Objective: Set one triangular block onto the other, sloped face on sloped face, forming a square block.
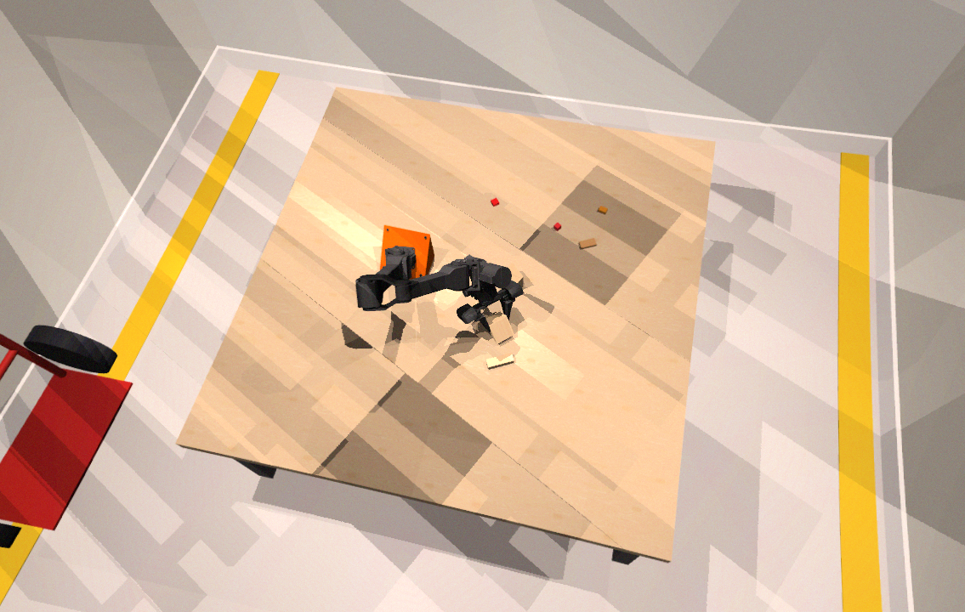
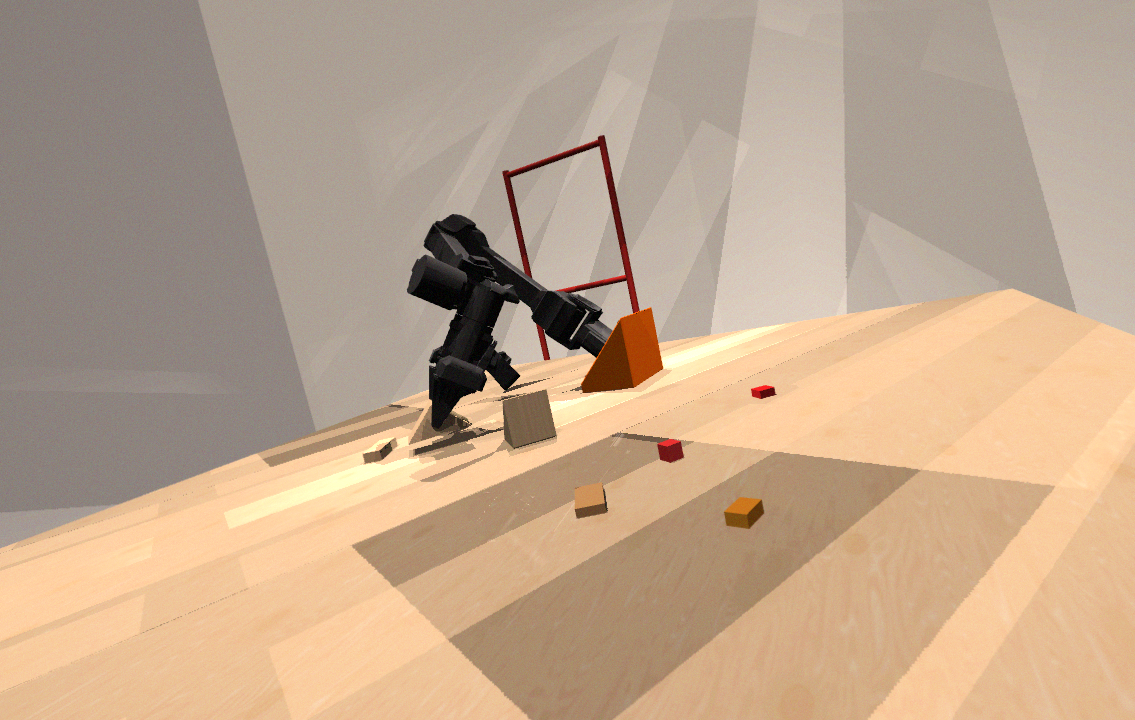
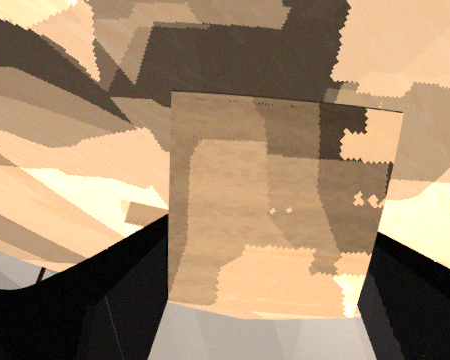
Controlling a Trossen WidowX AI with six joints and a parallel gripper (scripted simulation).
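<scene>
Gripper clamped on one triangular block; one other triangular block nearby, two red blocks, one orange block.

Noting own body: my arm is showing charcoal-black throughout, its blocky, angular links joining a stout cylindrical housing. My fingers are tapering to narrow tips, also black; my wedge-shaped mount is showing bright orange, with small dark dots near its corners.
</scene>
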